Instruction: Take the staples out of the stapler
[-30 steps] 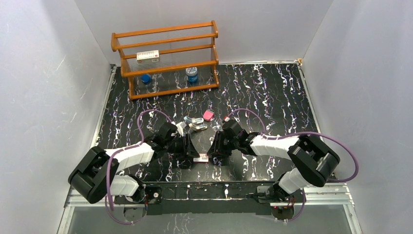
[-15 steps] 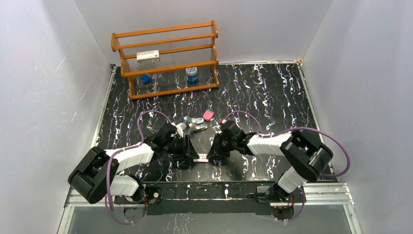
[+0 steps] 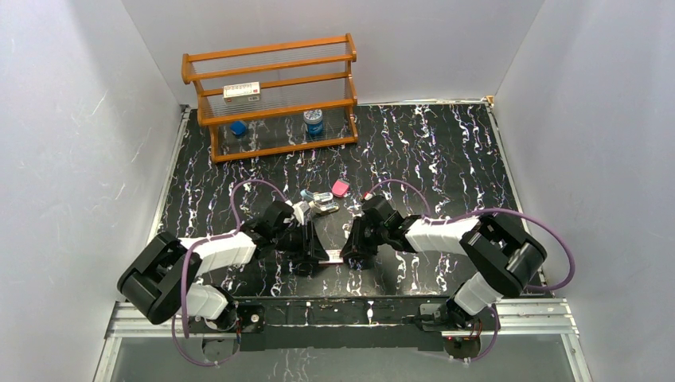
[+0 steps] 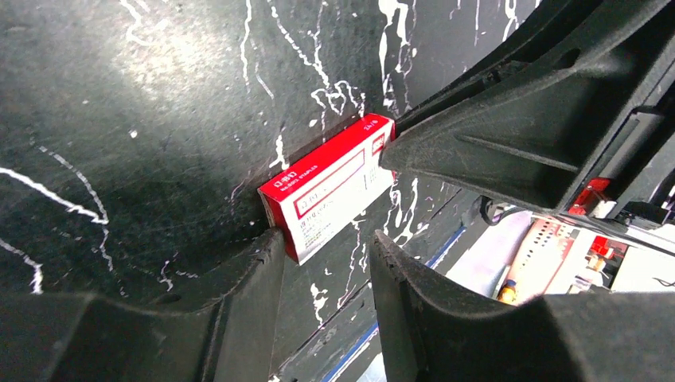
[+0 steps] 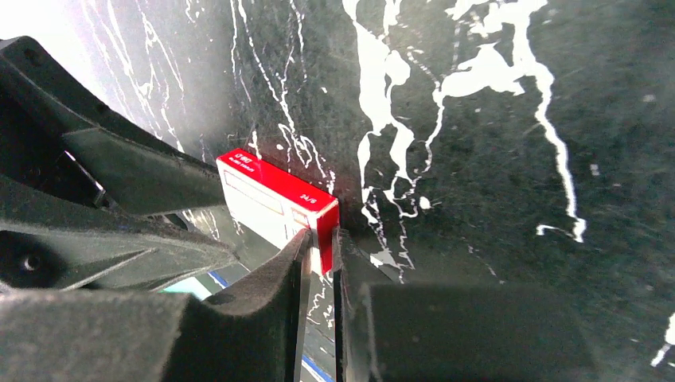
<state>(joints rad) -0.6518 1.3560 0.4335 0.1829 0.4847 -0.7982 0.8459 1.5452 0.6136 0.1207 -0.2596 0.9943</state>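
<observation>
The light-blue stapler (image 3: 321,201) lies on the black marbled table behind both arms, and neither gripper touches it. A small red-and-white staple box (image 3: 333,259) lies between the grippers. My right gripper (image 5: 321,239) is shut on one end of this box (image 5: 271,203). My left gripper (image 4: 326,243) is open at the other end, with one finger touching the box (image 4: 330,187) and the other apart from it. In the top view the left gripper (image 3: 316,256) and right gripper (image 3: 349,256) face each other. The stapler shows in neither wrist view.
A small pink block (image 3: 341,188) lies just right of the stapler. A wooden rack (image 3: 271,95) stands at the back left with a flat white red-labelled box (image 3: 242,91), a blue item (image 3: 238,126) and a blue-white jar (image 3: 314,122). The table's near edge is close below the grippers.
The left arm has shifted slightly right toward the box. The two grippers stand a little closer together around it. The stapler has not moved.
</observation>
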